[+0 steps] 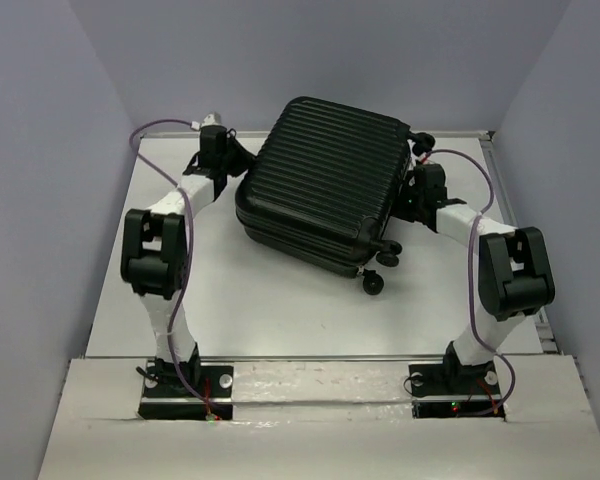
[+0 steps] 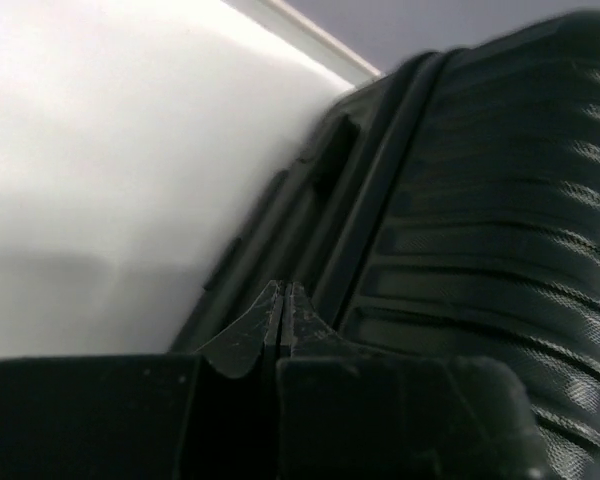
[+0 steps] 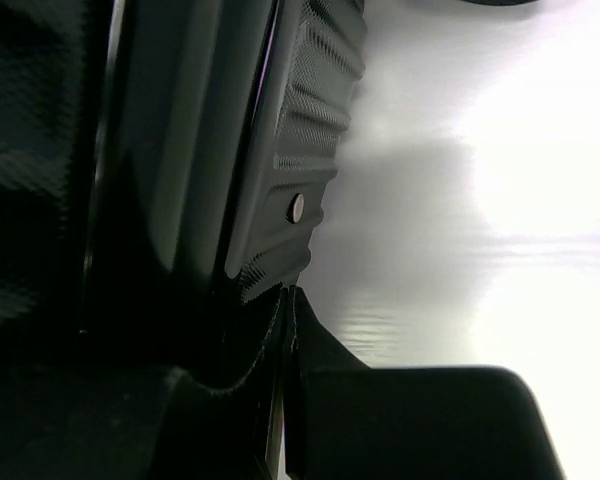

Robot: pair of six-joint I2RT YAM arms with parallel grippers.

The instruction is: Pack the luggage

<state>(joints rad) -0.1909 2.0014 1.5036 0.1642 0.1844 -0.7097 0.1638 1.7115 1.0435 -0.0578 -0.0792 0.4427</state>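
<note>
The luggage (image 1: 325, 180) is a large black ribbed hard-shell suitcase lying flat and closed on the white table (image 1: 280, 310), turned at an angle, with its caster wheels (image 1: 372, 284) pointing toward the right. My left gripper (image 1: 240, 168) is shut and empty at the case's left edge; in the left wrist view its tips (image 2: 283, 290) point at the seam of the luggage (image 2: 480, 200). On the opposite side my right gripper (image 1: 410, 203) is also shut and empty, its tips (image 3: 290, 295) right at a corner of the luggage (image 3: 210, 130).
Grey walls close in the table on the left, back and right. A metal rail (image 1: 500, 190) runs along the right edge. A second caster (image 1: 388, 258) sticks out near my right arm. Bare tabletop lies between the case and the arm bases.
</note>
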